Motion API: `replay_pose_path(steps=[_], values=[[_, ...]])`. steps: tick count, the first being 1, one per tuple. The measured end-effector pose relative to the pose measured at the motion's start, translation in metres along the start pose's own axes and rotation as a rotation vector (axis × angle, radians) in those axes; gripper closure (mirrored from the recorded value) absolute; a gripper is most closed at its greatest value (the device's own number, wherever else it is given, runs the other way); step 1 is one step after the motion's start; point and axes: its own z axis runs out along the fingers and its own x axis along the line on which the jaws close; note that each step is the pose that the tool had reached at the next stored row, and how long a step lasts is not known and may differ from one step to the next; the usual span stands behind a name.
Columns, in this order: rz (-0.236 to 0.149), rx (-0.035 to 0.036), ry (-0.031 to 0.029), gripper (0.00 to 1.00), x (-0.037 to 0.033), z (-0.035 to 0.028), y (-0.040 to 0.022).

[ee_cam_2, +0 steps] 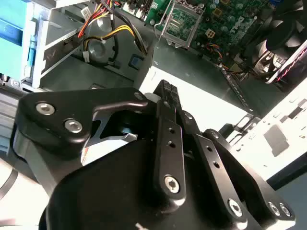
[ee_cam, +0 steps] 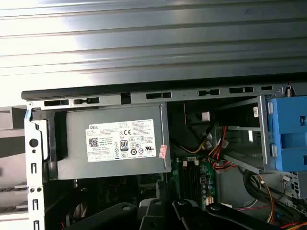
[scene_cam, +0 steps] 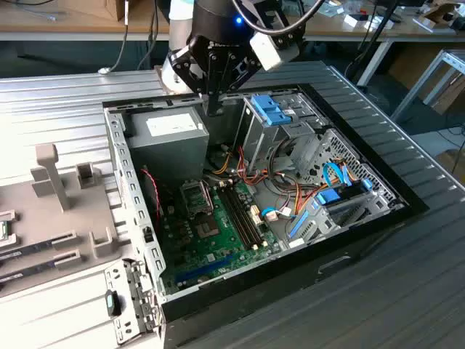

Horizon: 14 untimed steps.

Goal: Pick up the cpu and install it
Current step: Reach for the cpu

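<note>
One gripper (scene_cam: 213,109): jaws pressed together with nothing seen between them, hanging just above the grey power supply (scene_cam: 166,134) at the back edge of the open computer case (scene_cam: 116,167). Farther from the jaws, low on the motherboard (scene_cam: 211,233): silver-grey socket frame (scene_cam: 196,196). The cpu: well apart from the jaws, apparently the small green-edged piece (scene_cam: 3,231) on the grey fixture (scene_cam: 65,218), though I cannot tell for certain.

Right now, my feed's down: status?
Tool shut, over the power supply. Cpu is not in it. Socket below, apart; cables beside it.
</note>
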Motion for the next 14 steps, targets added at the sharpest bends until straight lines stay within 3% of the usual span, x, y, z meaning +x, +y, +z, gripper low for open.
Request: replay_pose_path(steps=[14], values=[[0.0,0.0,0.0,0.89,0.0056,-0.0001,-0.0004]])
